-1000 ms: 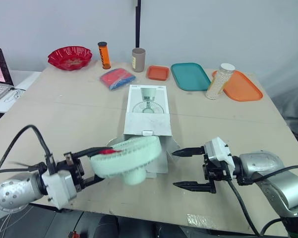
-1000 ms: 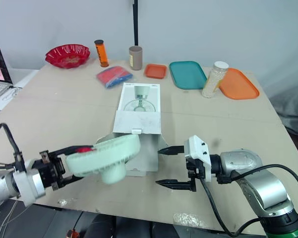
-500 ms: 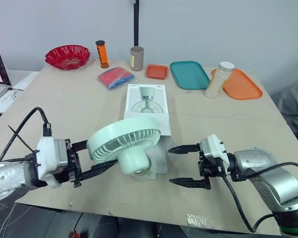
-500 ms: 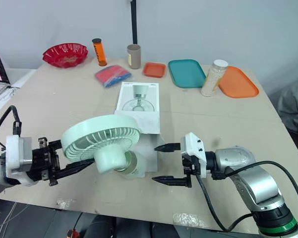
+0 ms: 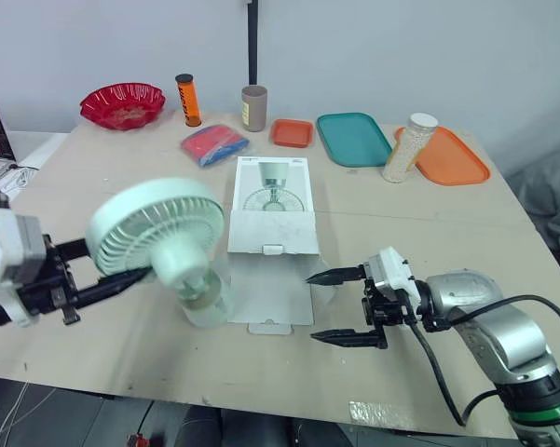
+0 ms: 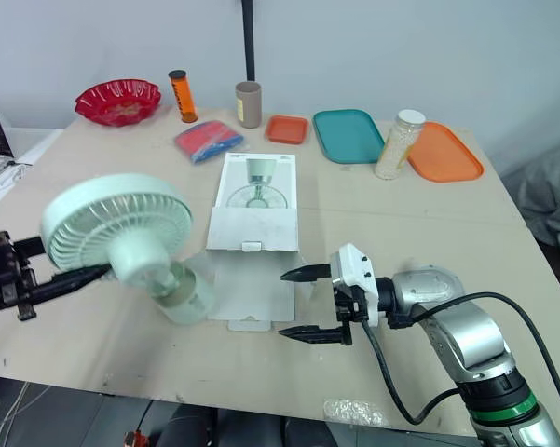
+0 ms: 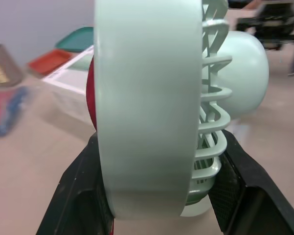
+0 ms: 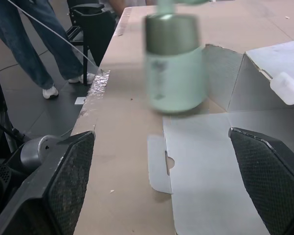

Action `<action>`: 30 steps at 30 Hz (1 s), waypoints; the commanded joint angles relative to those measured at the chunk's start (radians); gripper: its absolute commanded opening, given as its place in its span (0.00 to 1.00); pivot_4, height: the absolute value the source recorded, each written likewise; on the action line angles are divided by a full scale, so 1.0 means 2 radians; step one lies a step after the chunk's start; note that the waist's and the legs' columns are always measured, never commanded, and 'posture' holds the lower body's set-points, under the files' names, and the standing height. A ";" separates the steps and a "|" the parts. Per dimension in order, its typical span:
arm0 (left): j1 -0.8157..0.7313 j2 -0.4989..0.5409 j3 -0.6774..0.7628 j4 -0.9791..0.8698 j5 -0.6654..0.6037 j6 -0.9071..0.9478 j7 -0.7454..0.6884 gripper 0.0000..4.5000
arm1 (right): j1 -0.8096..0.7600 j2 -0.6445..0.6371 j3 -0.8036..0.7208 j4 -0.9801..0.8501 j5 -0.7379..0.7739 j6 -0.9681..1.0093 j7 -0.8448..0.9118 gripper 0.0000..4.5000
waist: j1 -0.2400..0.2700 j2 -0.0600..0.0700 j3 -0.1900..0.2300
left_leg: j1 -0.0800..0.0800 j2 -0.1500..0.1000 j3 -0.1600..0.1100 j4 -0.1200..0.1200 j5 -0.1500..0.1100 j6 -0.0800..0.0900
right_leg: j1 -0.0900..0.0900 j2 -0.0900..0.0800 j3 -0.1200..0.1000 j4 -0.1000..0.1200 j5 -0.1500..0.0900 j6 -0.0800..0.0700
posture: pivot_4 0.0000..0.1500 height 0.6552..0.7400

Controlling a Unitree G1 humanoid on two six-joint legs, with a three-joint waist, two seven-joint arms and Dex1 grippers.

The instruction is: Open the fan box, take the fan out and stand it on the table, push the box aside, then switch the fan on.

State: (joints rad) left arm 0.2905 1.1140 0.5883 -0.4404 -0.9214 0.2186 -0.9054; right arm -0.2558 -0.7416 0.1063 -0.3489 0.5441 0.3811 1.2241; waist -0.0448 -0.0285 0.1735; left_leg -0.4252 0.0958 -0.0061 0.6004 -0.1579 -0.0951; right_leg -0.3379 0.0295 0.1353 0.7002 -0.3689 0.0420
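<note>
On the left, the left gripper (image 5: 112, 270) pinched the fan (image 5: 157, 228) by its round cage. The base sat low over the table (image 5: 102, 177), just left of the open box (image 5: 272, 209); whether it touched, I couldn't tell. I'd say the base should land flat, clear of the flap, before the grip lets go. The right gripper (image 5: 312, 307) hovered spread and empty, right of the flap. The left wrist view showed 2 fingers (image 7: 83, 191) clamping the rim. The right wrist view showed a person's legs (image 8: 29, 44) beyond the table.

Pale grey wall (image 5: 401, 47), dark upright pole (image 5: 252, 42) against it, wide beige table (image 5: 429, 233), grey floor (image 8: 34, 98)
</note>
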 commanded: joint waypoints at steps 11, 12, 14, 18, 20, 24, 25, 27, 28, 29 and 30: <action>-0.154 0.003 0.008 0.166 0.129 0.031 -0.003 0.44 | -0.040 0.042 -0.025 -0.010 0.024 0.013 -0.047 1.00 | -0.003 -0.002 0.001 | -0.002 0.000 -0.001 0.000 0.000 0.000 | -0.002 0.000 -0.001 0.000 0.000 0.000 | 1.00 0.99; -0.159 0.003 0.011 0.179 0.137 0.028 -0.010 0.44 | -0.044 0.044 -0.027 -0.012 0.027 0.018 -0.051 1.00 | -0.003 -0.002 0.001 | -0.002 0.000 -0.001 0.000 0.000 0.000 | -0.002 0.000 -0.001 0.000 0.000 -0.001 | 1.00 0.99; -0.172 0.003 0.015 0.210 0.149 0.028 -0.015 0.44 | -0.059 0.055 -0.030 -0.006 0.032 0.035 -0.075 1.00 | -0.002 -0.002 0.001 | -0.003 0.000 -0.001 0.000 0.000 0.000 | -0.003 0.000 -0.001 0.001 0.001 -0.002 | 1.00 0.99; -0.189 0.000 0.023 0.253 0.172 0.016 -0.020 0.44 | -0.077 0.065 -0.019 0.017 0.005 0.030 -0.095 1.00 | -0.002 -0.002 0.001 | -0.005 0.001 -0.001 0.000 0.000 0.000 | -0.005 0.000 -0.002 0.001 0.002 -0.003 | 1.00 0.99; -0.193 0.000 0.029 0.265 0.173 0.022 -0.020 0.44 | -0.076 0.066 -0.017 0.018 0.006 0.029 -0.092 1.00 | -0.002 -0.002 0.001 | -0.005 0.001 -0.001 0.001 0.000 0.000 | -0.006 0.000 -0.002 0.001 0.002 -0.003 | 1.00 0.99; -0.208 -0.002 0.036 0.275 0.177 0.025 -0.015 0.44 | -0.077 0.068 -0.015 0.019 0.004 0.028 -0.090 1.00 | -0.002 -0.002 0.001 | -0.006 0.001 -0.001 0.001 0.000 0.000 | -0.007 0.000 -0.002 0.002 0.002 -0.003 | 1.00 0.99; -0.214 -0.003 0.039 0.272 0.171 0.033 -0.011 0.44 | -0.077 0.068 -0.015 0.019 0.003 0.027 -0.089 1.00 | -0.002 -0.002 0.001 | -0.006 0.001 -0.001 0.001 0.000 -0.001 | -0.007 0.000 -0.002 0.002 0.002 -0.003 | 1.00 0.99; -0.225 -0.005 0.039 0.270 0.171 0.036 -0.005 0.44 | -0.077 0.069 -0.013 0.021 0.001 0.026 -0.087 1.00 | -0.001 -0.002 0.001 | -0.007 0.001 -0.001 0.001 0.000 -0.001 | -0.007 0.000 -0.003 0.002 0.002 -0.003 | 1.00 0.99; -0.228 -0.006 0.040 0.269 0.175 0.034 -0.003 0.44 | -0.075 0.069 -0.013 0.021 0.001 0.026 -0.086 1.00 | -0.001 -0.003 0.001 | -0.007 0.001 -0.001 0.001 0.000 -0.001 | -0.007 0.000 -0.003 0.002 0.002 -0.003 | 1.00 0.99; -0.226 -0.007 0.038 0.267 0.178 0.034 -0.007 0.44 | -0.073 0.070 -0.012 0.020 0.000 0.025 -0.086 1.00 | -0.001 -0.003 0.001 | -0.007 0.001 -0.001 0.001 0.000 -0.001 | -0.007 0.000 -0.003 0.002 0.002 -0.003 | 1.00 0.99; -0.228 -0.010 0.035 0.267 0.179 0.036 -0.006 0.44 | -0.072 0.071 -0.010 0.019 -0.002 0.023 -0.086 1.00 | -0.001 -0.003 0.001 | -0.007 0.001 -0.002 0.001 0.000 -0.001 | -0.007 0.000 -0.003 0.002 0.002 -0.003 | 1.00 0.99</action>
State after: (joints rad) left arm -0.1365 1.0864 0.5936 0.1162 -0.5563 0.3043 -0.9262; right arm -0.3987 -0.6051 0.0844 -0.2958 0.5420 0.4470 1.0471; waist -0.0474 -0.0346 0.1755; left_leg -0.4387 0.0975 -0.0092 0.6019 -0.1569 -0.0969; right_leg -0.3516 0.0298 0.1294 0.7038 -0.3644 0.0353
